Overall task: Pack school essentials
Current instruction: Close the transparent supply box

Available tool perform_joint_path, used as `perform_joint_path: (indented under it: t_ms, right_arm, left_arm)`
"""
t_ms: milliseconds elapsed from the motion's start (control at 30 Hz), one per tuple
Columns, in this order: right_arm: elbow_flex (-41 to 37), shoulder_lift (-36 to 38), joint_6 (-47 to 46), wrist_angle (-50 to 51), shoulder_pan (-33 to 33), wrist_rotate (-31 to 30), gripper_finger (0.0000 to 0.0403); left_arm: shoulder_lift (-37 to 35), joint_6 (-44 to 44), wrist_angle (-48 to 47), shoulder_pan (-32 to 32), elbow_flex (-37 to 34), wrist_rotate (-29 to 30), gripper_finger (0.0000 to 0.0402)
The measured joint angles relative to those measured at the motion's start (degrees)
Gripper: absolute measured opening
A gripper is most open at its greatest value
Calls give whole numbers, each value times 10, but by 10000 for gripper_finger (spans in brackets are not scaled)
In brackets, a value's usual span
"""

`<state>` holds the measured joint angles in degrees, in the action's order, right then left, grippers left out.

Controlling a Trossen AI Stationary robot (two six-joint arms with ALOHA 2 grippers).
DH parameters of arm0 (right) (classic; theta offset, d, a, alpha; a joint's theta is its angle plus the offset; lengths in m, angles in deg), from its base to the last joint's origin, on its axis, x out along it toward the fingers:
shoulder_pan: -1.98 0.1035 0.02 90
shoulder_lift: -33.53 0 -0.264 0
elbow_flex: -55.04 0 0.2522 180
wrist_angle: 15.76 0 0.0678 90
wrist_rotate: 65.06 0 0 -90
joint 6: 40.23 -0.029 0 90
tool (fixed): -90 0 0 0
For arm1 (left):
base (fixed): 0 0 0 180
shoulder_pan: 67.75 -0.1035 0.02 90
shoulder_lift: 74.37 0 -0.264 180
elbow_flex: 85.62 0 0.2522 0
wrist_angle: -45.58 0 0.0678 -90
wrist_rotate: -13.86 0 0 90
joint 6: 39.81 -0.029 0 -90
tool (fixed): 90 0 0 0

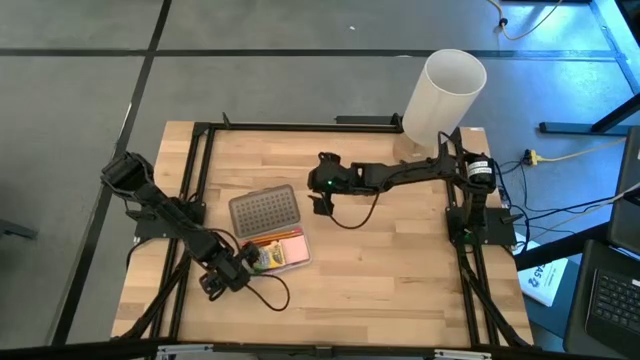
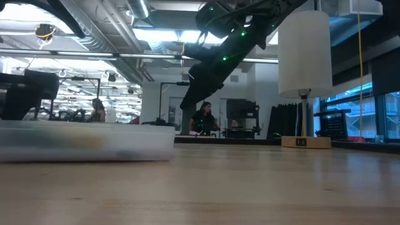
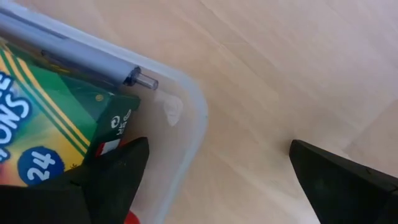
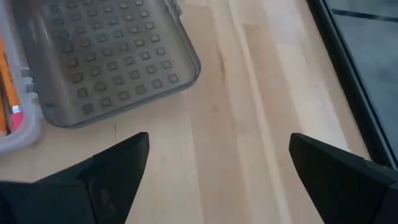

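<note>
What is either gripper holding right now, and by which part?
Nothing. The left gripper is open beside the case corner, and the right gripper is open above the bare table near the lid.

Things on and around the table

The clear plastic case (image 1: pixel 283 250) lies on the wooden table (image 1: pixel 400 270), its dimpled grey lid (image 1: pixel 265 210) open just beside the right pincer. A tall white cylinder (image 1: pixel 443 95) stands farther behind that pincer, at the table's far edge.
</note>
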<state>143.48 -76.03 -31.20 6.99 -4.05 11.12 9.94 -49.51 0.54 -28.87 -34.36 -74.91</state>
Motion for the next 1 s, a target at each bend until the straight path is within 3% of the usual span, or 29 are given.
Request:
perform_joint_path:
  t_ms: [167, 300, 600, 833, 1000]
  right_arm:
    - [0, 0, -15, 0, 3, 8, 378]
    - [0, 0, -24, 0, 3, 10, 341]
    - [0, 0, -49, -12, -16, 38, 173]
    - [0, -32, -103, -39, -40, 120, 25]
    - [0, -40, -79, -52, -42, 151, 12]
  left_arm:
    - [0, -57, 0, -1, 0, 3, 389]
    - [0, -128, 1, -1, 1, 6, 389]
    - [0, -130, -2, -9, 0, 2, 389]
    - [0, -129, -2, -10, 0, 2, 389]
    - [0, -129, -2, -11, 0, 3, 389]
